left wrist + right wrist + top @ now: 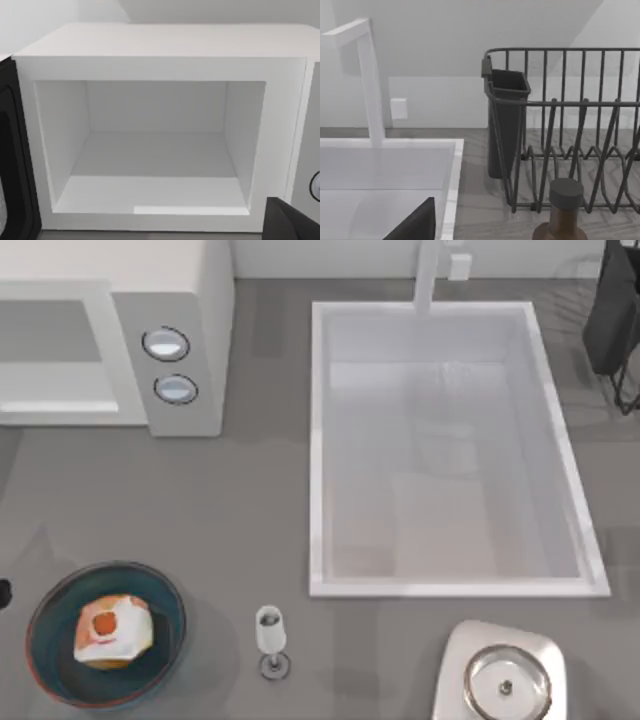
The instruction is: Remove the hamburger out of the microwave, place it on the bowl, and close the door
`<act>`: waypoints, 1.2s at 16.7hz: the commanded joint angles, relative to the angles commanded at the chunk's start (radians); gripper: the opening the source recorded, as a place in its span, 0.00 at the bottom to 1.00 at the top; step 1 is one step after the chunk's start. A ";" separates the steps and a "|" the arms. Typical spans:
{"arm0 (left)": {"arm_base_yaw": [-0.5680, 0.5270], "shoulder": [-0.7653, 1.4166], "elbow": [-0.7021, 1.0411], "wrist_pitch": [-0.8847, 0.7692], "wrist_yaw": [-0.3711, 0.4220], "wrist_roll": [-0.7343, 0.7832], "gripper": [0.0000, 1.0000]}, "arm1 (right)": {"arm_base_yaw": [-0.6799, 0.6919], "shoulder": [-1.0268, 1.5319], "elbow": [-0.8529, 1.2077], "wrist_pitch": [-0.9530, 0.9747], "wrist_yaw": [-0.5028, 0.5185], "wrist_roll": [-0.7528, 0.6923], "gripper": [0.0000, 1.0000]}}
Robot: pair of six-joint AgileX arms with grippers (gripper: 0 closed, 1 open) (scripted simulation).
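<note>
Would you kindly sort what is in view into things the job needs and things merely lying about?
Job:
hamburger, lying in the bowl
microwave, cavity empty
door, open

Lying about:
sink
glass
steel dish
dish rack
bottle

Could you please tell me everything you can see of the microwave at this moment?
The microwave is a big white box standing at the back left of the table. Its side panel carries two round silver-blue knobs, one above the other. In the left wrist view its cavity is open and bare, with plain white walls and floor; the hamburger already lies in the bowl nearer the front. The door stands swung open at the cavity's side, showing a dark inner face. Nothing touches the microwave.
</note>
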 joint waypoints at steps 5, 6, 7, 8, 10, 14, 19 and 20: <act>0.013 0.010 0.000 0.007 0.014 0.001 0.00 | 0.000 0.000 0.000 0.000 0.000 0.000 1.00; 0.010 0.006 -0.002 0.005 0.010 0.001 0.00 | 0.000 0.000 0.000 0.000 0.000 0.000 1.00; -0.002 -0.008 -0.011 -0.002 -0.001 0.001 0.00 | 0.000 0.000 0.000 0.000 0.000 0.000 1.00; -0.018 -0.031 -0.023 -0.011 -0.018 0.000 0.00 | 0.000 0.000 0.000 0.000 0.000 0.000 1.00; -0.053 -0.080 -0.047 -0.031 -0.053 -0.001 0.00 | 0.000 0.000 0.000 0.000 0.000 0.000 1.00; -0.059 -0.086 -0.051 -0.036 -0.059 -0.001 0.00 | 0.000 0.000 0.000 0.000 0.000 0.000 1.00; -0.003 0.030 -0.043 0.075 -0.003 0.001 0.00 | 0.000 0.000 0.000 0.000 0.000 0.000 1.00; 0.013 0.071 -0.040 0.110 0.012 0.001 0.00 | 0.000 0.000 0.000 0.000 0.000 0.000 1.00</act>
